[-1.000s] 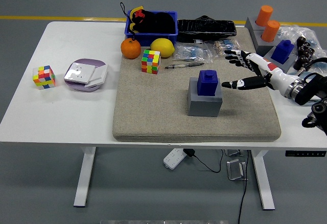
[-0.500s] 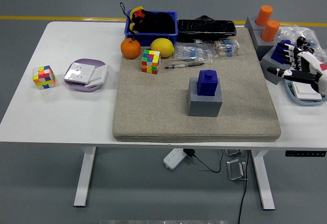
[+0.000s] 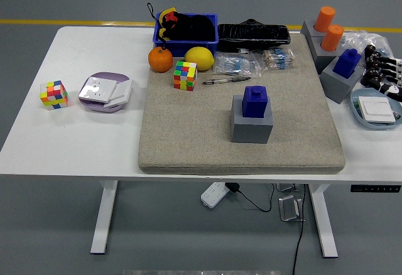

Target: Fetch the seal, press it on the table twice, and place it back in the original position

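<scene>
My right hand is in frame at the far right, open; my left is out of frame, so I can't tell whether it's released or clenched; nothing on the table is being gripped. The blue seal [image 3: 255, 101] sits upright on its grey block [image 3: 252, 129], roughly mid-mat on the beige felt mat [image 3: 182, 137], clear of everything else. Behind it on the mat: a pen [image 3: 226, 80], a Rubik's cube [image 3: 185, 75], a lemon [image 3: 200, 58] and an orange [image 3: 161, 59], the orange right at the mat's far-left corner. Clear packets [image 3: 237, 65] lie just behind the pen. The blue bin [image 3: 210, 31] at the far edge holds a black plush toy [image 3: 185, 22], with a black bag [image 3: 254, 34] beside it to the right. Far right: two orange seals [image 3: 325, 19] on a grey holder, and a second blue seal [image 3: 347, 62] on another grey block [image 3: 336, 85], touching the mat's right edge. Next to that are the black fingers of my right hand, and a blue dish [image 3: 364, 117] with a white card in it. On the left of the white table [image 3: 75, 143]: a second cube [image 3: 54, 94] and a purple plate [image 3: 105, 77] with white cards stacked on it.
</scene>
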`<action>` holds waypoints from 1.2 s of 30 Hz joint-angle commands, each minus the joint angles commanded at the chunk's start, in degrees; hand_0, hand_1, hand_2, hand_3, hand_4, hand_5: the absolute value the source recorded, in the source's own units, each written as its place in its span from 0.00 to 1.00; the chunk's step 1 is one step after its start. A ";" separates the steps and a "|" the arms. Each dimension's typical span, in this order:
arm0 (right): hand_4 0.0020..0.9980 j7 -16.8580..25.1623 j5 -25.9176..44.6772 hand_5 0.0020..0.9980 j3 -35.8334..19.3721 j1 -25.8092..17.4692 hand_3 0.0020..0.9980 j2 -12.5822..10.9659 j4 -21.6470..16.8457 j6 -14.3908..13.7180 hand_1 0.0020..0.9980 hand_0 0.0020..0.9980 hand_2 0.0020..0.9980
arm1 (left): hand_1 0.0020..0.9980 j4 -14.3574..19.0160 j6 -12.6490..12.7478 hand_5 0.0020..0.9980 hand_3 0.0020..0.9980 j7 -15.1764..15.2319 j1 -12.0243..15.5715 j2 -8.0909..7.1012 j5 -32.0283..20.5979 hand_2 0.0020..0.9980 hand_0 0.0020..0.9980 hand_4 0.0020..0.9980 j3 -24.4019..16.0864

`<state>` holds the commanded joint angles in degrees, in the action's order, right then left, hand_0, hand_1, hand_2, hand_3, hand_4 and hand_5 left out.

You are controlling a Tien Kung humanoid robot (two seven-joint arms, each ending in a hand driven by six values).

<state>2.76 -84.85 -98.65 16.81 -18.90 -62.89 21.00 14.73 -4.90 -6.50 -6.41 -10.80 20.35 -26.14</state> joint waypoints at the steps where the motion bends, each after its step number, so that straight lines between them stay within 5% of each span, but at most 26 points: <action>1: 0.97 -0.06 0.01 0.32 -0.21 -0.32 0.76 -0.12 0.00 0.01 0.80 0.88 0.77 | 0.82 0.01 0.02 0.39 0.84 0.00 -0.02 -0.02 0.05 0.79 0.82 0.80 -0.05; 36: 0.93 -2.35 0.82 0.28 -2.36 -1.79 0.74 0.45 -0.51 0.95 0.75 0.85 0.75 | 0.82 0.10 0.06 0.39 0.84 0.00 -0.35 -0.92 0.21 0.79 0.82 0.80 0.36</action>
<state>0.41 -84.03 -101.01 15.03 -18.45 -63.39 21.95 14.83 -4.84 -6.50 -6.76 -11.72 20.56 -25.78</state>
